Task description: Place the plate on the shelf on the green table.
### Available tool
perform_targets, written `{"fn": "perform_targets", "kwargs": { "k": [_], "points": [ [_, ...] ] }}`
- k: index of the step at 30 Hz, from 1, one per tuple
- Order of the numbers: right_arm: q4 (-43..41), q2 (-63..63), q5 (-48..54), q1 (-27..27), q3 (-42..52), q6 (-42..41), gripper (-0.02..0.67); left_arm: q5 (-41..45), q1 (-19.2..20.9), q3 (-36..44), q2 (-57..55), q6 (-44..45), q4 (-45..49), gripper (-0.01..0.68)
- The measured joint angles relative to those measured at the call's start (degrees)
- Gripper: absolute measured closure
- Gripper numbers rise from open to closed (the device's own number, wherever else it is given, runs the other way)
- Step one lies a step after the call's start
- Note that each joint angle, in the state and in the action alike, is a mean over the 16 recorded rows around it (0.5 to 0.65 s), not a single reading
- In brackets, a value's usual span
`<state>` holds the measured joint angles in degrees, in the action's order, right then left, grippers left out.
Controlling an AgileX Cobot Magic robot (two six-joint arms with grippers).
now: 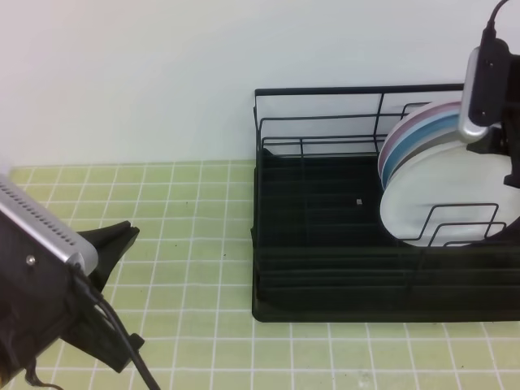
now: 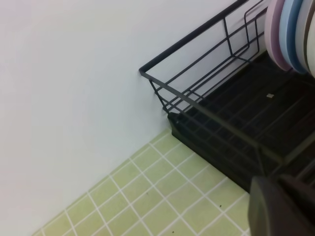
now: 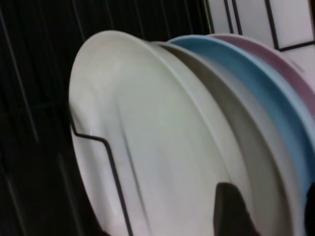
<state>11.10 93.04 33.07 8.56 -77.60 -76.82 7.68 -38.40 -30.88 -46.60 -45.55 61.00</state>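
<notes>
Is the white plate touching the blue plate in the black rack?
Cannot tell. In the right wrist view the white plate overlaps another pale plate before the blue plate, so no contact or gap shows plainly inside the rack.

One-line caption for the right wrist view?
White plate standing on edge in the black shelf, stacked beside blue and pink plates.

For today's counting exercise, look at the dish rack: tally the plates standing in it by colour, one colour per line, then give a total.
White plate: 1, the front plate
Grey plate: 1, right behind it
Light blue plate: 1
Pink plate: 1
Total: 4 plates, all on edge in the black wire rack.
</notes>
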Motion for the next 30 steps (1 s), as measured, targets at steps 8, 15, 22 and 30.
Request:
{"fn": "perform_targets", "kwargs": {
  "k": [8,15,22,30],
  "points": [
    [-3.56,0.00,-1.26,0.00,0.00,4.18,0.242,0.00,0.00,0.00,0.00,-0.48,0.08,0.675],
    [-6.44,0.00,-1.10,0.00,0.00,9.22,0.190,0.00,0.00,0.00,0.00,-0.79,0.19,0.675],
    [-6.93,-0.04,0.85,0.00,0.00,13.16,0.145,0.00,0.00,0.00,0.00,-0.99,0.32,0.675],
    [-6.82,-1.37,5.32,0.00,0.00,16.43,0.108,0.12,0.00,0.00,0.01,-1.35,0.56,0.675]
  ]
}}
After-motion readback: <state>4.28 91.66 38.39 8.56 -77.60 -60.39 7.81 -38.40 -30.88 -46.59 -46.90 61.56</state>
